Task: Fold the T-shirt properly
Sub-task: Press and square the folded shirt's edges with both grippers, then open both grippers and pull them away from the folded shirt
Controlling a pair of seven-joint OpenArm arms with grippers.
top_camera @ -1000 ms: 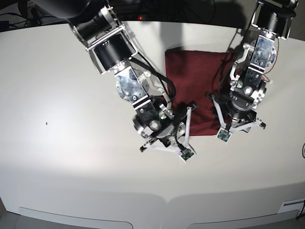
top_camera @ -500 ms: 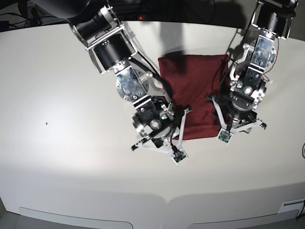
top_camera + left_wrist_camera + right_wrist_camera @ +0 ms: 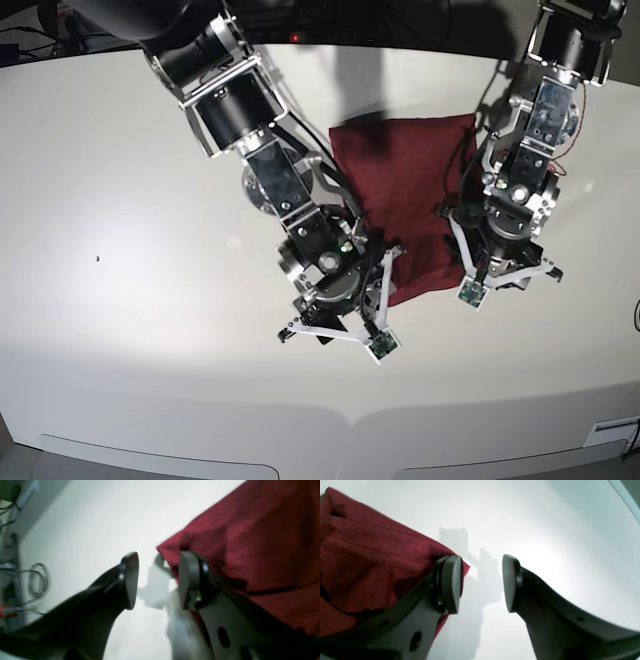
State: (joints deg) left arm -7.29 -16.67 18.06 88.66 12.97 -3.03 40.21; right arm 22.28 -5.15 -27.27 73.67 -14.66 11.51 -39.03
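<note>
The maroon T-shirt (image 3: 400, 180) lies folded into a compact rectangle at the back middle of the white table (image 3: 140, 320), its near edge slanting. My right gripper (image 3: 481, 583) is open and empty at the shirt's near left corner (image 3: 370, 552), one finger (image 3: 451, 585) over the fabric's edge. My left gripper (image 3: 157, 580) is open and empty at the near right corner (image 3: 250, 537), one finger (image 3: 187, 580) against the cloth. In the base view both wrists (image 3: 335, 285) (image 3: 503, 250) hide their fingertips. No neck label shows.
Cables and dark equipment (image 3: 330, 20) run along the table's back edge. A wire loop (image 3: 37, 580) shows on the table near its edge in the left wrist view. A small dark speck (image 3: 98, 258) lies on the left of the table.
The shirt has shifted left and turned slightly, so its near edge now slants. The right arm has moved toward the table's front. The left arm has shifted a little.
</note>
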